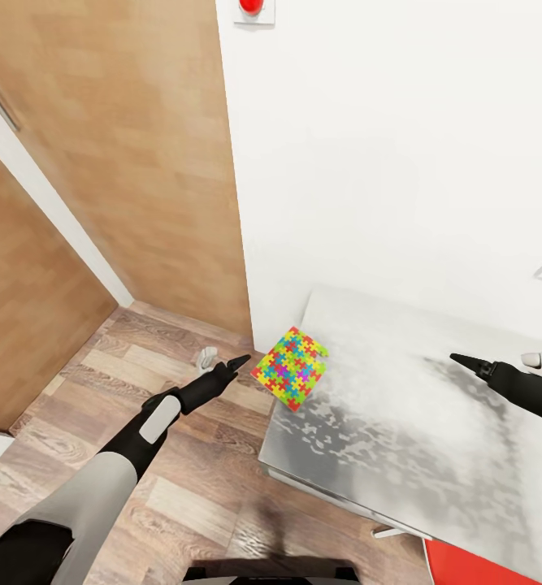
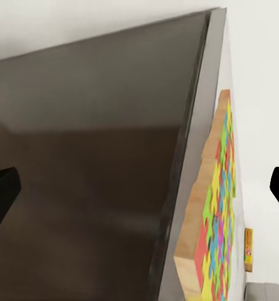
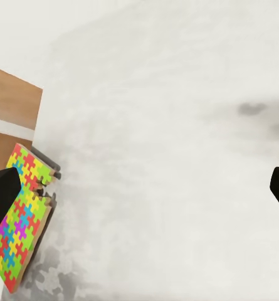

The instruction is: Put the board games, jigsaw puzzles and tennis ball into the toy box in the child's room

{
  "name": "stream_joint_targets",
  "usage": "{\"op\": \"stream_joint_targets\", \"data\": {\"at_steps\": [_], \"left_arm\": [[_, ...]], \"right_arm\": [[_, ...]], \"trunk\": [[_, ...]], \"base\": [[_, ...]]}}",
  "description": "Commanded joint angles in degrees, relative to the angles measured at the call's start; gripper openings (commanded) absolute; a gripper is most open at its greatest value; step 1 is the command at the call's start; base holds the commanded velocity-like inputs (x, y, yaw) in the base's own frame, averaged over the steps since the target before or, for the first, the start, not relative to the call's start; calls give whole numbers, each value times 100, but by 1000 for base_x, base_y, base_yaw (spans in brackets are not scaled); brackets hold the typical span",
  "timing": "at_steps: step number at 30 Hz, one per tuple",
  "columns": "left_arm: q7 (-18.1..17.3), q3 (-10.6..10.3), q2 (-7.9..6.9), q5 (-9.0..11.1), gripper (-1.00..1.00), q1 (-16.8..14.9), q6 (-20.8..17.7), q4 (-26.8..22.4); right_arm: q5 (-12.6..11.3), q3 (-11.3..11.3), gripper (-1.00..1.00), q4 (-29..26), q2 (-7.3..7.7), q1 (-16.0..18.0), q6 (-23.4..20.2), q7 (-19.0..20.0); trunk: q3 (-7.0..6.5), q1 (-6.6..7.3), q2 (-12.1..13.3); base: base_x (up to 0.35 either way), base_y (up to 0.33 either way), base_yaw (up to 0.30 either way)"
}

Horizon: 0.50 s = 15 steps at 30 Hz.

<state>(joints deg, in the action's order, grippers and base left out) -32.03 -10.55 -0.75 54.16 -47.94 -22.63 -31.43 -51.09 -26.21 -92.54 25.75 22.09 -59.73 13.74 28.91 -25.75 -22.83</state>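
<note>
One jigsaw puzzle (image 1: 291, 367), a flat sheet of bright multicoloured pieces, lies at the left corner of the table (image 1: 401, 439) and hangs partly over the edge. My left gripper (image 1: 234, 361) is open, beside the table above the floor, its tip just left of the puzzle and apart from it. The left wrist view looks along the table's dark side panel (image 2: 101, 157) at the puzzle (image 2: 217, 207) edge-on. Above the tabletop at the right, my right gripper (image 1: 466, 361) is open with nothing in it. The right wrist view shows the puzzle (image 3: 20, 213) across the pale top (image 3: 177, 125).
A wooden door (image 1: 100, 162) and white wall (image 1: 401, 146) stand behind, with a red button (image 1: 253, 6) high on the wall. Wood-plank floor (image 1: 181, 504) lies left of the table. A red object (image 1: 474, 569) sits at the lower right. A small orange thing (image 2: 248, 249) lies beyond the puzzle.
</note>
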Motion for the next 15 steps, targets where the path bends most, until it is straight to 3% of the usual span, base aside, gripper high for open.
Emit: {"op": "stream_joint_targets", "data": {"at_steps": [1,15], "left_arm": [[2,-26,-6,60,100,-4,-30,-1],[3,-30,-4,60,100,-5,-31,-11]], "right_arm": [[56,-8,100,-1,0,5,-27,59],[56,-7,100,-1,0,5,-27,60]], "trunk": [[8,-3,-9],[8,-3,-9]], "base": [[0,0,0],[0,0,-23]]}}
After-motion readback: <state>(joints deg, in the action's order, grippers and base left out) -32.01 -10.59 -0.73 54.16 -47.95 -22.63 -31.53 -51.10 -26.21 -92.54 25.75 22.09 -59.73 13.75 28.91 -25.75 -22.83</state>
